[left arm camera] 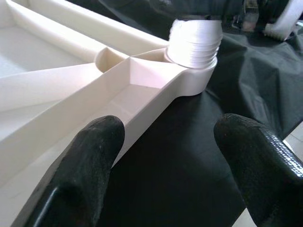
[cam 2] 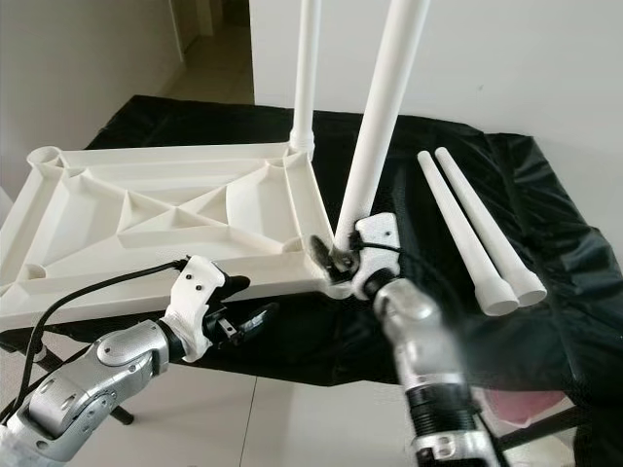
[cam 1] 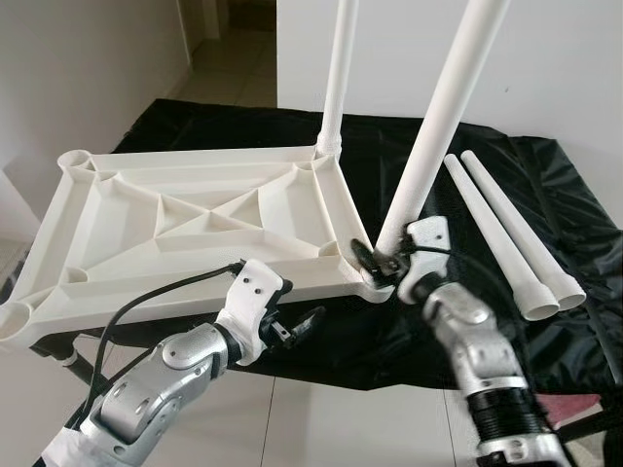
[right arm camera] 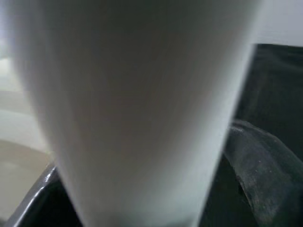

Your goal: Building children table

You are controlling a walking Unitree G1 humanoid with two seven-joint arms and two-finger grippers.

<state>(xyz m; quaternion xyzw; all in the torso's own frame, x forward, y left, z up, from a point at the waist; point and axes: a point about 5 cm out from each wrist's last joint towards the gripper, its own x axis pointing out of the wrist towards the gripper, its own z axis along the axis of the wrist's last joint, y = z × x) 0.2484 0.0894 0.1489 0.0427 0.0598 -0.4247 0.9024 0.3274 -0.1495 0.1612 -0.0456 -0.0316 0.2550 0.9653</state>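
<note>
Clamping low on the leaning leg (cam 1: 438,126), the right gripper (cam 1: 382,261) steadied smooth, probably light plastic at the tabletop (cam 1: 175,219) corner socket; the left gripper (cam 1: 297,329) hovered unclenched nearby.

Both eye views look down from the head at the upturned tabletop (cam 1: 185,219); wrist views sit very close, sharing its near corner.

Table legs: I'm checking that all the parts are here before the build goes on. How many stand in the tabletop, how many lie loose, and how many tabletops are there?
Legs standing in the tabletop: 2 (far corner leg; near corner leg, held by the right gripper)
Legs lying loose on the black cloth: 2
White tabletop, upside down: 1
Total: 5 parts
</note>
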